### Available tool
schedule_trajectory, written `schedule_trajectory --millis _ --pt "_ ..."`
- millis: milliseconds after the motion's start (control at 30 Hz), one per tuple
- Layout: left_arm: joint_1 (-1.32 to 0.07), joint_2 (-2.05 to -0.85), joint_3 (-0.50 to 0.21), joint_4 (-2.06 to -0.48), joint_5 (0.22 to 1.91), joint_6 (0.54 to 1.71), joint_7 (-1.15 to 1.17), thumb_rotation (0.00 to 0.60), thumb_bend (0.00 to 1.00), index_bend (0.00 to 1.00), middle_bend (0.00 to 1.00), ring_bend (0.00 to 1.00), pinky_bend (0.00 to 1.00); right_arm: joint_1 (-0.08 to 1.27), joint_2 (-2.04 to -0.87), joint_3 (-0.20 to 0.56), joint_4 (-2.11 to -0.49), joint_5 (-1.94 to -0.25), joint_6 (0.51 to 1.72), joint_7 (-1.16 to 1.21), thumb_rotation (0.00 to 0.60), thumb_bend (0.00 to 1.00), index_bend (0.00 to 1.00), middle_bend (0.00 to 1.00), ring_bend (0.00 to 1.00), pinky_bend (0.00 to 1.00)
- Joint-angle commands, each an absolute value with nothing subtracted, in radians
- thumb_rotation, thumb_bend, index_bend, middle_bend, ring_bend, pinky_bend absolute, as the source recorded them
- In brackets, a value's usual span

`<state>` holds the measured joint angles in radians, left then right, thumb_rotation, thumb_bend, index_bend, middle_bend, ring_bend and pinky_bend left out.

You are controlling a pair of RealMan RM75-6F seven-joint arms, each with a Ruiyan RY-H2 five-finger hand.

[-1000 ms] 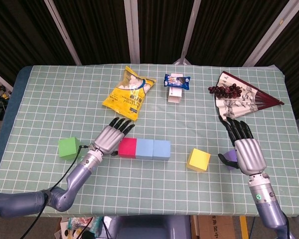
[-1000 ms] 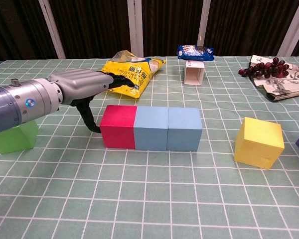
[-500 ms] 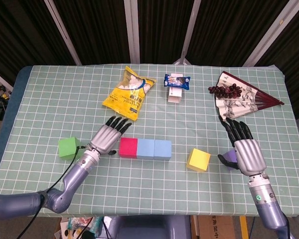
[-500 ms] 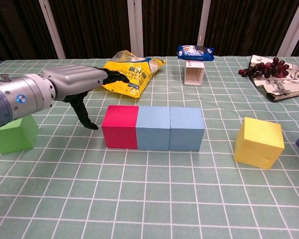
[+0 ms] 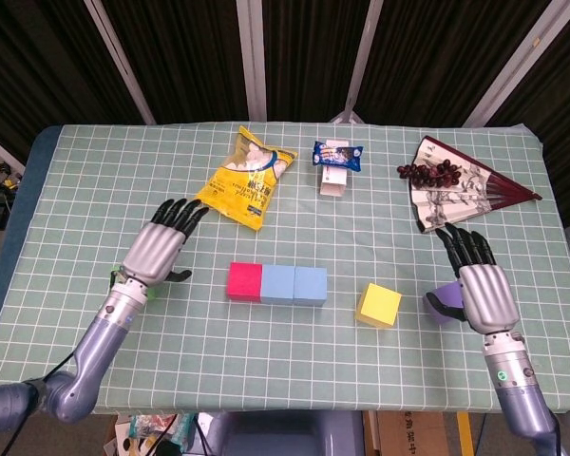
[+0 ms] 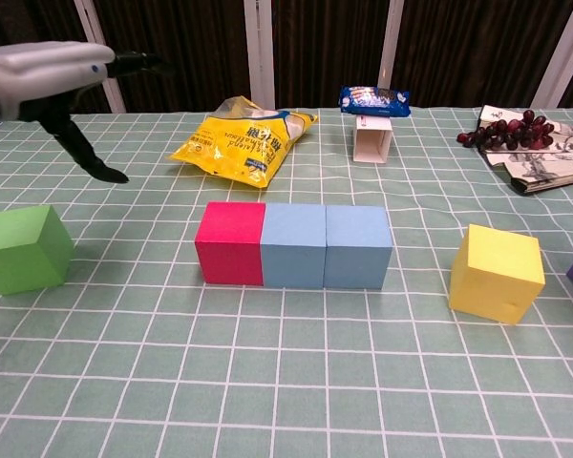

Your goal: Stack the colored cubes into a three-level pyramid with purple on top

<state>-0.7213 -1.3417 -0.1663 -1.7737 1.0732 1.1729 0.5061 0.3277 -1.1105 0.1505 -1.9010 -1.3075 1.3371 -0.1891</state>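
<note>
Base row done: red cube (image 6: 228, 243), two blue cubes (image 6: 327, 246) touching in line on worktop (image 5: 95, 180). Green cube (image 6: 24, 248), yellow cube (image 6: 496, 272), purple cube (image 5: 442, 302) loose. Upper levels left. Left hand (image 5: 156, 252) above green, fingers released; right hand (image 5: 483, 294) over purple, fingers spread, nothing grasped.

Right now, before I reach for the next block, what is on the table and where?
Red cube: one, left end of the base row.
Light blue cubes: two, touching, completing that row.
Green cube: one, near-left, under the left robot hand.
Yellow cube: one, right of the row, apart.
Purple cube: one, near-right, partly hidden by the right robot hand.
Yellow snack bag: one, far centre-left.
Blue-wrapped biscuit pack: one, on a small white box.
Paper fan: one, far right, dark grapes on it.
Left robot hand: raised, fingers apart, empty.
Right robot hand: over the purple cube.
</note>
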Motion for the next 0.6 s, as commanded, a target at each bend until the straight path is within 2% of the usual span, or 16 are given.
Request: schedule_trajectory --millis 33,433,600 --pt "-0.661 -1.300 -0.153 -1.835 1.082 1.240 0.479 0.600 0.09 0.00 0.01 0.00 0.04 0.318 -1.101 0.140 -1.908 -1.304 1.336 -0.198 0.600 0.26 0.00 0.00 0.00 0.00" --pt "-0.482 -1.198 -0.074 -1.983 1.207 1.454 0.450 0.600 0.09 0.00 0.01 0.00 0.04 0.255 -1.053 0.078 -1.927 -1.339 1.363 -0.220 0.600 0.26 0.00 0.00 0.00 0.00" --pt "-0.453 -1.191 -0.070 -1.992 1.220 1.478 0.464 0.600 0.09 0.00 0.01 0.00 0.04 0.251 -1.045 0.079 -1.935 -1.348 1.362 -0.209 0.600 0.26 0.00 0.00 0.00 0.00"
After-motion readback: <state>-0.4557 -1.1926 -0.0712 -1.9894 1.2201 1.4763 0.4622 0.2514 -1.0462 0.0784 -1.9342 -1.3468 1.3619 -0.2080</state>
